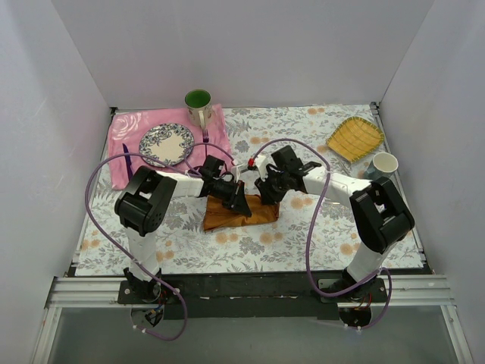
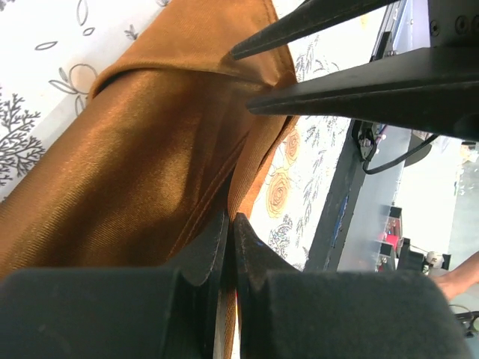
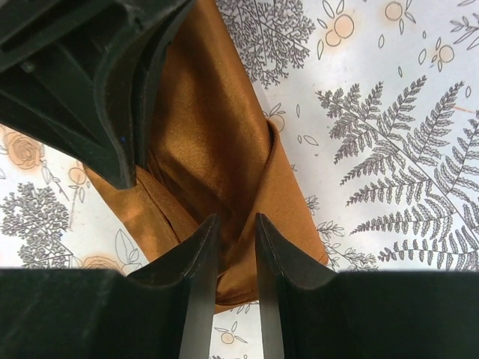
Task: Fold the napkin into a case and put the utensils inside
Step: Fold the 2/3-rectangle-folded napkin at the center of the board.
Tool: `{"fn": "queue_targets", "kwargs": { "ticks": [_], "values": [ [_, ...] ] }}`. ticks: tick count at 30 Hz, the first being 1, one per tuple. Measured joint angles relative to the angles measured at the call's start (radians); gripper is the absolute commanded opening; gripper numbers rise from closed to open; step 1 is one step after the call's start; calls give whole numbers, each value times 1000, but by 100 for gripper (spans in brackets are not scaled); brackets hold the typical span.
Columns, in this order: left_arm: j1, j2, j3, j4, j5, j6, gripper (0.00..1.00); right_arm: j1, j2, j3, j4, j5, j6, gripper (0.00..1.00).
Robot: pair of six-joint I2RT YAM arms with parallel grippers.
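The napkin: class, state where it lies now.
Top view: the napkin lies mid-table, under the left claw and right claw, nearer than the pink cloth.

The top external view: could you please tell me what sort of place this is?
Probably a lab robot cell staged as a dining table: plain white walls box in a floral tablecloth, two arms stand on a metal rail, and a patterned plate lies on a pink cloth.

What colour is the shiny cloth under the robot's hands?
The napkin is plain rust-orange, clearest in the left wrist view.
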Motion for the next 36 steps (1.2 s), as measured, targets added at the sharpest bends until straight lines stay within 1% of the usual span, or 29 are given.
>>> {"fn": "queue_targets", "kwargs": {
  "ticks": [3,8,9,10,12,13,15,24,27,31,36],
  "values": [
    [3,8,0,-2,-2,-11,0,6,11,-6,3,24,-3,33],
    [4,9,0,-7,-2,-26,0,11,22,-12,11,64,-6,28],
    [4,9,0,-8,-2,-28,0,12,23,-12,14,69,-8,26],
    [4,9,0,-8,-2,-31,0,14,24,-12,15,72,-9,21],
    [5,9,0,-11,-3,-38,0,16,24,-12,17,80,-14,16],
    [5,9,0,-12,-3,-43,0,16,24,-12,18,84,-14,8],
    [6,9,0,-14,-5,-55,0,16,24,-12,19,89,-20,1],
    [17,9,0,-29,-13,-119,0,16,24,-12,22,108,-26,1],
    [24,9,19,-67,-23,-147,0,18,20,-18,30,115,-28,1],
    [30,26,80,-125,-45,-180,0,23,6,-39,41,120,-32,1],
    [30,28,95,-157,-63,-221,0,24,0,-45,50,122,-34,1]
  ]
}}
